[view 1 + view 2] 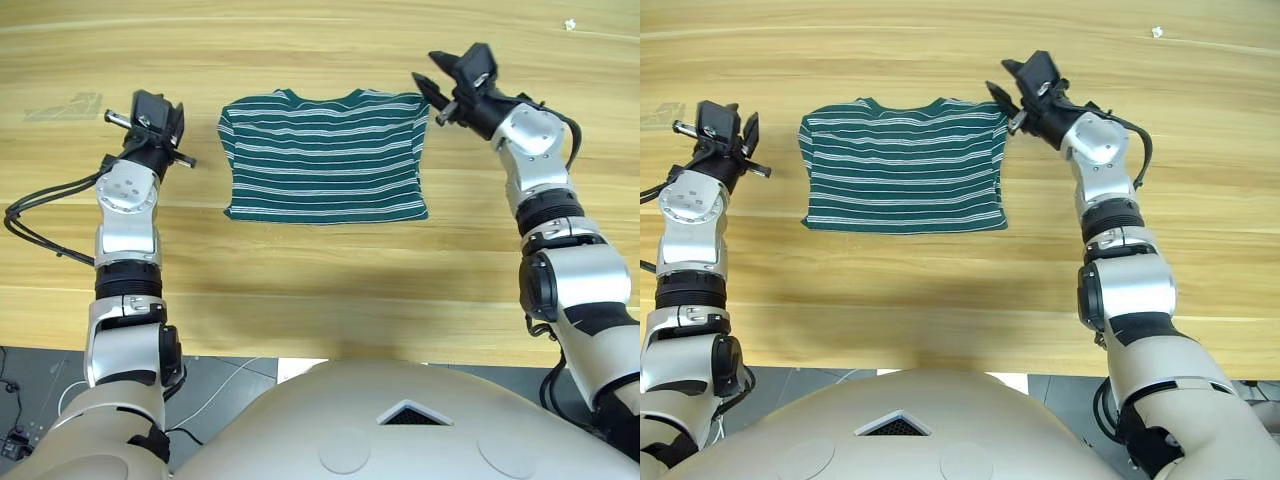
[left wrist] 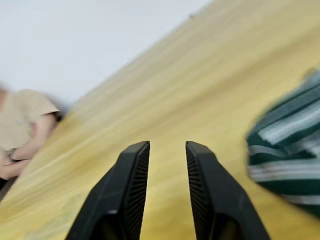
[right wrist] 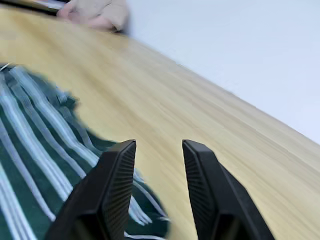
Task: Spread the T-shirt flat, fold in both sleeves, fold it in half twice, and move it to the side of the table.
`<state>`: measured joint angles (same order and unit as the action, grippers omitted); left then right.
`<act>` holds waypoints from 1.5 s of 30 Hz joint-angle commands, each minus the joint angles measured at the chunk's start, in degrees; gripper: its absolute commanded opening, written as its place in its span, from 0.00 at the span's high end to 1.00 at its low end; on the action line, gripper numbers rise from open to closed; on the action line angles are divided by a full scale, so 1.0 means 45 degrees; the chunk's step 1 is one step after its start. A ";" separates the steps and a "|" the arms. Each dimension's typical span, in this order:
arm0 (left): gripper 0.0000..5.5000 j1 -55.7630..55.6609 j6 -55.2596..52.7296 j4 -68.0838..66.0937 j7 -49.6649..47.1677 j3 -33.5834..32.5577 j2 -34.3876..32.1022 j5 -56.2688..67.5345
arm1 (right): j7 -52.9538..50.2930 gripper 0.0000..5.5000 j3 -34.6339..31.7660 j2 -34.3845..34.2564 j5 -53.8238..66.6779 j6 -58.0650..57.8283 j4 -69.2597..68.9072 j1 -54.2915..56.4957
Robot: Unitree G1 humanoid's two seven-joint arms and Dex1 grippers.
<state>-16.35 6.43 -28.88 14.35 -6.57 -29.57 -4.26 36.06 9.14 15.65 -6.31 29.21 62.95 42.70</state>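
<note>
A green T-shirt [image 1: 322,155] with thin white stripes lies flat on the wooden table [image 1: 320,290], collar to the far side. It forms a wide rectangle with no sleeve sticking out at either side. My left gripper [image 1: 150,118] hovers a short way off the shirt's left edge, open and holding nothing; in the left wrist view its fingers [image 2: 131,170] stand apart over bare wood with the shirt [image 2: 285,160] off to one side. My right gripper [image 1: 432,72] is open just beyond the shirt's far right corner, and its fingers [image 3: 120,170] hang above the shirt's edge [image 3: 30,130].
A small white scrap [image 1: 568,24] lies at the far right of the table. A faint mark [image 1: 65,107] is on the wood at the far left. Black cables [image 1: 40,215] trail from my left arm. The table's front edge runs just ahead of my body.
</note>
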 commanded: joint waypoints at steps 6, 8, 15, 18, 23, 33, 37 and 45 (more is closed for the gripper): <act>0.76 0.0303 -0.0646 0.3174 -0.0560 0.0255 0.0560 -0.0157 | -0.2823 0.69 0.5207 -0.0329 -0.6421 -0.1583 0.2831 0.1582; 0.76 0.0579 -0.0876 0.3781 -0.0630 0.0382 0.0679 -0.0283 | -0.3252 0.69 0.5520 -0.0185 -0.6765 -0.1797 0.3115 0.1327; 0.76 0.1828 -0.1550 0.5593 -0.0651 0.0416 0.0747 -0.0539 | -0.2989 0.69 0.4864 0.2953 -0.6263 -0.1395 0.3275 0.0477; 0.76 0.1946 -0.1609 0.5599 -0.0781 0.0666 0.1149 -0.0615 | -0.0366 0.69 0.3776 0.4158 -0.4422 0.0437 0.2026 -0.1011; 0.76 0.2309 -0.1550 0.5940 -0.0782 0.1223 0.1640 -0.0838 | 0.4871 0.69 0.3891 0.7330 0.0557 -0.0290 -0.8341 -0.6522; 0.76 0.2702 -0.1562 0.6492 -0.0890 0.1568 0.1934 -0.1018 | 0.5036 0.69 0.3081 0.8376 0.4873 -0.4341 -1.8154 -0.9679; 0.76 0.2990 -0.1360 0.7282 -0.1234 0.1736 0.2055 -0.1434 | 0.3537 0.69 0.1891 0.7406 0.4646 -0.4860 -1.8201 -1.0083; 0.76 0.3615 -0.1275 0.7917 -0.1252 0.2306 0.2262 -0.1960 | 0.2690 0.69 0.2181 0.5834 0.3176 -0.4253 -1.6771 -1.1109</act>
<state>-0.27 0.49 6.02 8.52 3.68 -19.19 -12.29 48.75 18.76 42.10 10.87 8.93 -15.31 -7.26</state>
